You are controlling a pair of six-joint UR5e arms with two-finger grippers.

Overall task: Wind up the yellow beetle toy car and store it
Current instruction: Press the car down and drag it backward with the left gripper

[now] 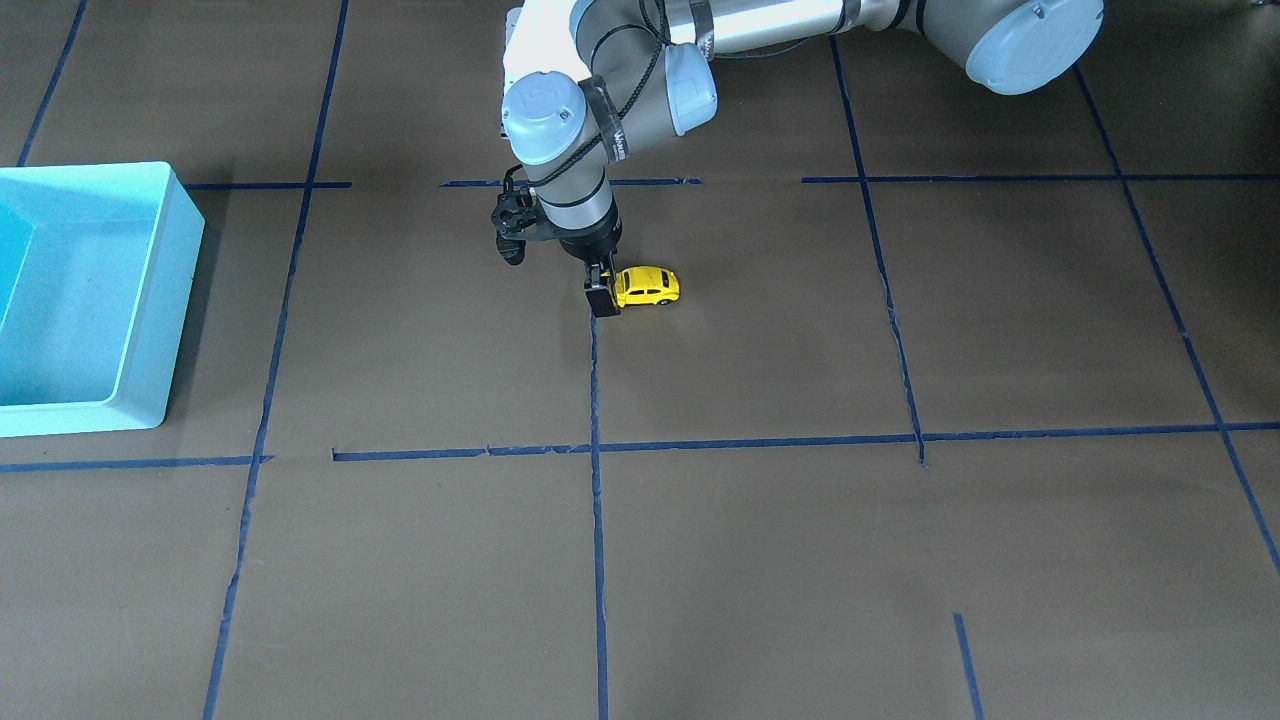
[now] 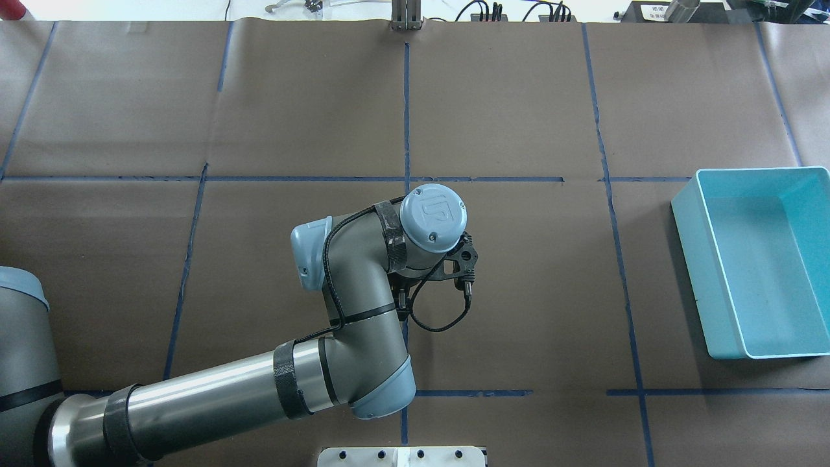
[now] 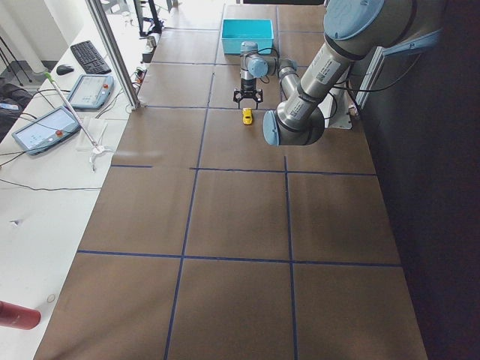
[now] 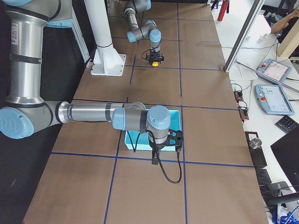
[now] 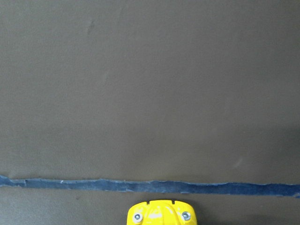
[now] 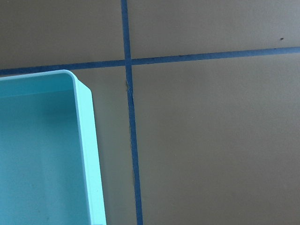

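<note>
The yellow beetle toy car [image 1: 648, 287] stands on its wheels on the brown table near a blue tape line. My left gripper [image 1: 605, 296] points straight down at the car's end, with one dark finger [image 1: 601, 299] against its near side; it is wide open. The left wrist view shows only the car's yellow end [image 5: 161, 215] at the bottom edge. In the overhead view my left wrist hides both car and fingers. My right gripper [image 4: 154, 160] hangs over the near edge of the teal bin [image 4: 136, 140]; I cannot tell whether it is open or shut.
The teal bin [image 1: 178, 260] stands empty at the table's end on my right, and it shows in the overhead view [image 2: 688, 259] and the right wrist view [image 6: 85, 140]. Blue tape lines cross the brown table cover. Tablets and cables lie on side benches.
</note>
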